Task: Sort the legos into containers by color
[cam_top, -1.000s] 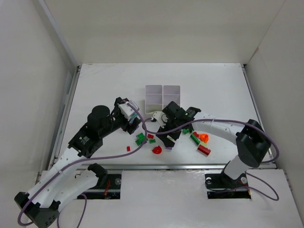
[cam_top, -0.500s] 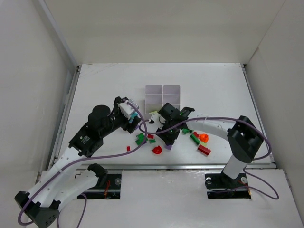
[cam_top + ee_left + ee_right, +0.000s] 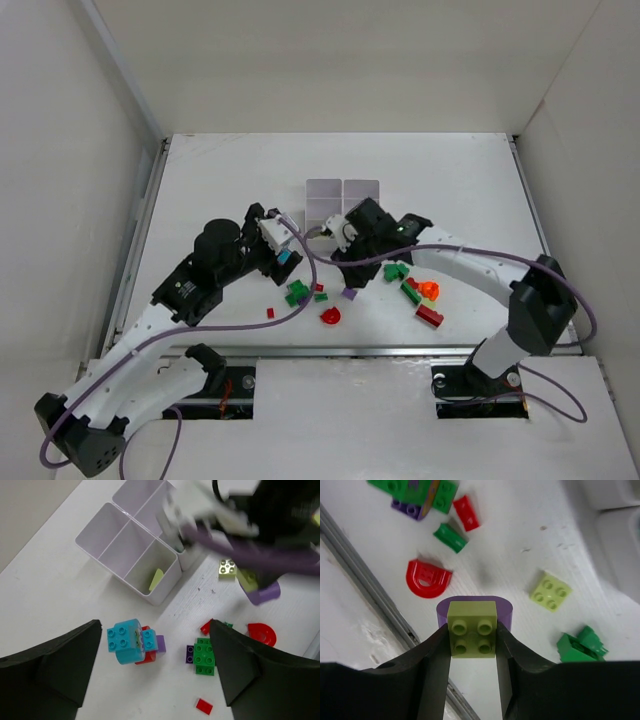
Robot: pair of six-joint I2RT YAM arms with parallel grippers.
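At the tray's (image 3: 343,190) near edge, the right gripper (image 3: 472,632) is clenched on one yellow-green brick (image 3: 472,626). Its four studs face the wrist camera. It is square, with no long axis. One purple rounded piece (image 3: 470,609) shows behind it. On the table beyond are one red arch (image 3: 426,578) and one yellow-green plate (image 3: 550,591). The left gripper (image 3: 155,626) is spread wide, grasping nothing, over one cyan brick (image 3: 125,641). One yellow-green piece (image 3: 156,579) lies in an end compartment.

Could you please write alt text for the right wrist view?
The right end effector grips a yellow-green brick stacked on a purple piece over the white table. A red arch, a flat yellow-green plate and green bricks lie scattered beyond.
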